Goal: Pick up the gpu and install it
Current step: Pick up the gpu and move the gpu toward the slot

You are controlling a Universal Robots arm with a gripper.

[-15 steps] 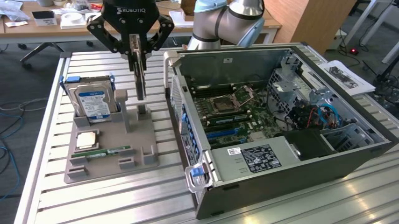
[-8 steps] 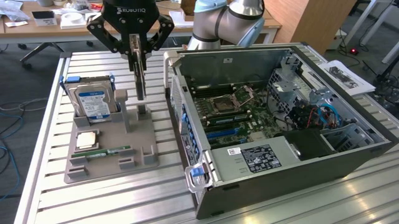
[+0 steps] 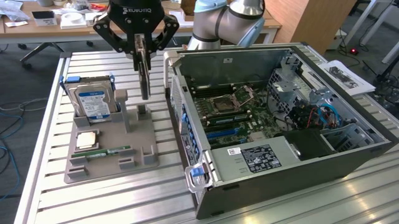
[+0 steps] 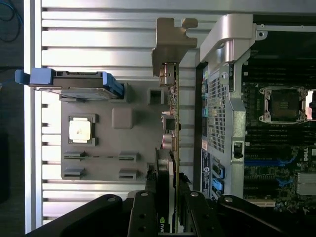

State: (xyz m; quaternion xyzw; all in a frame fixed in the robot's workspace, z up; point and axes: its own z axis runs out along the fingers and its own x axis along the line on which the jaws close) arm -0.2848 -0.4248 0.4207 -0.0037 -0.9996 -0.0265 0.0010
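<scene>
Slats of a ribbed aluminium table (image 3: 118, 205) lie nearest. On them, at the exterior view's left, a grey plastic holder tray (image 3: 142, 144) carries a narrow green memory stick (image 3: 107, 152), a square silver processor (image 3: 86, 139) and, farther back, a silver blue-labelled hard drive (image 3: 93, 101). Over the tray's right edge, the black two-fingered gripper (image 3: 144, 50) pinches the thin green gpu card (image 3: 145, 79), which hangs edge-on, just left of the open dark-grey computer case (image 3: 281, 179).

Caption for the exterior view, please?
The hand grips the gpu edge-on above the grey holder, beside the open computer case.
</scene>
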